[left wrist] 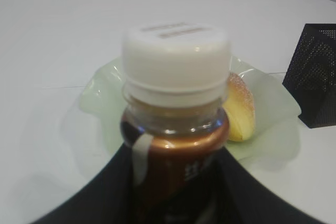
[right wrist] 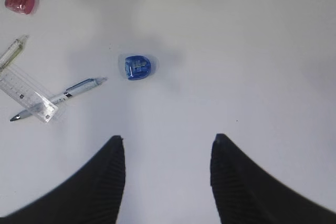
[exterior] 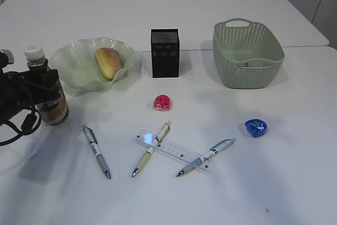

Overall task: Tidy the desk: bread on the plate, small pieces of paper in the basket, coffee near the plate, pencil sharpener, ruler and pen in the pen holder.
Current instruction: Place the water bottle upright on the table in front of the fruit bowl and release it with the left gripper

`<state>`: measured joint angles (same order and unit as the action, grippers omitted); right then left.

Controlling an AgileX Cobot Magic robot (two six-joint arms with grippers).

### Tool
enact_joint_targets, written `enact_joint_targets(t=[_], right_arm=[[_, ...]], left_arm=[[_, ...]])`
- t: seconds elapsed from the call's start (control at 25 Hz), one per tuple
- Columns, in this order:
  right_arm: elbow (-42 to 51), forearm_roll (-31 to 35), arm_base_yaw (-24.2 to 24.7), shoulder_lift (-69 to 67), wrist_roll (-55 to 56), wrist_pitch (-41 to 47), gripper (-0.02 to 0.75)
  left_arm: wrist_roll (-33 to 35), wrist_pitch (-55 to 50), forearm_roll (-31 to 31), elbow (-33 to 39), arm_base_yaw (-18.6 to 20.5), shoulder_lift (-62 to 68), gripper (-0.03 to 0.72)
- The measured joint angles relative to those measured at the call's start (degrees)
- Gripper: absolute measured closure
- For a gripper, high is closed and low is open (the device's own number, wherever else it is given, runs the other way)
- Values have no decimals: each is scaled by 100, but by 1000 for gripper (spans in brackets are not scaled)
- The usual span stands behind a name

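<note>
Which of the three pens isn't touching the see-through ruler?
The leftmost pen, the grey one lying alone. The middle pen and the blue-tinted right pen both cross the ruler.

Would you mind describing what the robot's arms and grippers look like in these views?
The left gripper is matte black and blocky, with a black cable looping beneath it. The right gripper shows two black fingers with finely ribbed surfaces, broad at the base and tapering to rounded tips. No markings are visible.
</note>
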<state>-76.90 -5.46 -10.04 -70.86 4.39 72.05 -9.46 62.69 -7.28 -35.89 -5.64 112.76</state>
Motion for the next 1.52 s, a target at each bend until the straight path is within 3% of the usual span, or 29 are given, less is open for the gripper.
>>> enact_joint_targets(t=[0.4,0.92,1.28,1.52], right_arm=[[0,0,0,0,0,0,318],[0,0,0,0,0,0,318],[0,0,0,0,0,0,318],[0,0,0,0,0,0,318]], left_arm=[[7,29,-118,0,0,123,445],[7,90,-270,-12,0,146,386],[12,234,-695,-24,0,146,207],[12,275,-758,-24,0,146,161]])
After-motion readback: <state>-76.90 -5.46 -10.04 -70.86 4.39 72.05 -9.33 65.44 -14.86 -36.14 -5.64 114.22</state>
